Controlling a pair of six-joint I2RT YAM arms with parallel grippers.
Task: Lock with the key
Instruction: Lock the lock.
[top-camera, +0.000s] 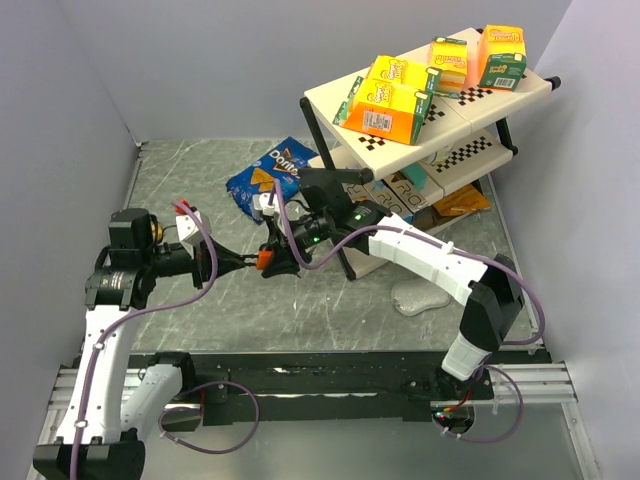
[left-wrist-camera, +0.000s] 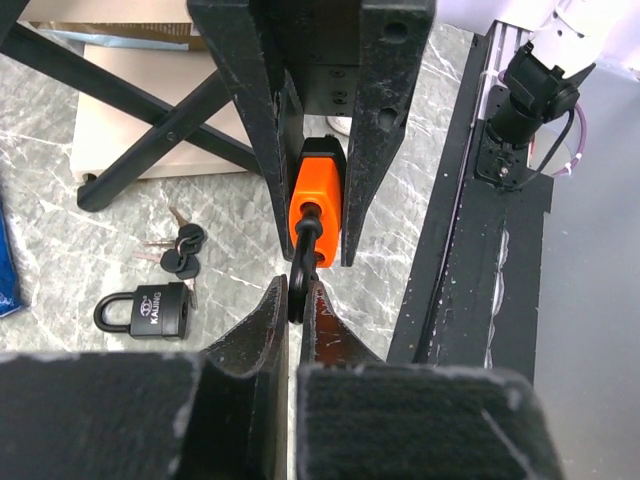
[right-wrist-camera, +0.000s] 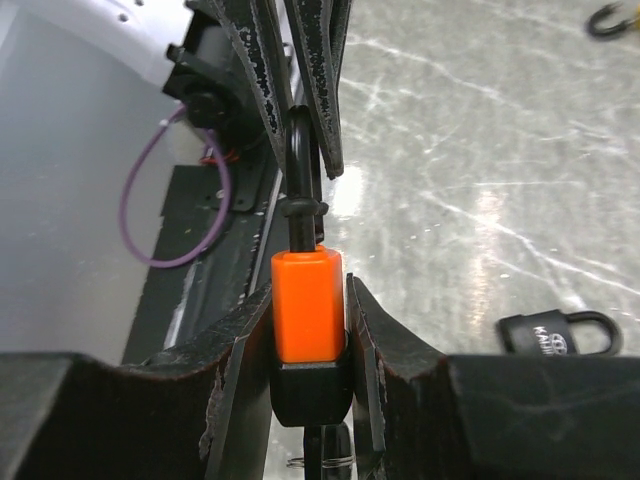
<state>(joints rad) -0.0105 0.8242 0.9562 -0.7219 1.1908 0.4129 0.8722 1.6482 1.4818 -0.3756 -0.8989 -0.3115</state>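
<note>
The orange padlock (right-wrist-camera: 308, 305) is held in the air left of centre: small, rigid, likely dense, its jacket smooth. The right gripper (right-wrist-camera: 310, 292) clamps its flat sides, the surest hold; the left gripper (left-wrist-camera: 296, 292) pinches the round shackle (right-wrist-camera: 303, 160), which could swivel. A black padlock (left-wrist-camera: 150, 310) and keys (left-wrist-camera: 180, 250) lie nearby on the table (top-camera: 200, 170)

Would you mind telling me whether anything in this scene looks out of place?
A Doritos bag lies on the table beside the shelf, while the boxes sit on it. A pale patch near the right arm may be a spill; I cannot tell.
</note>
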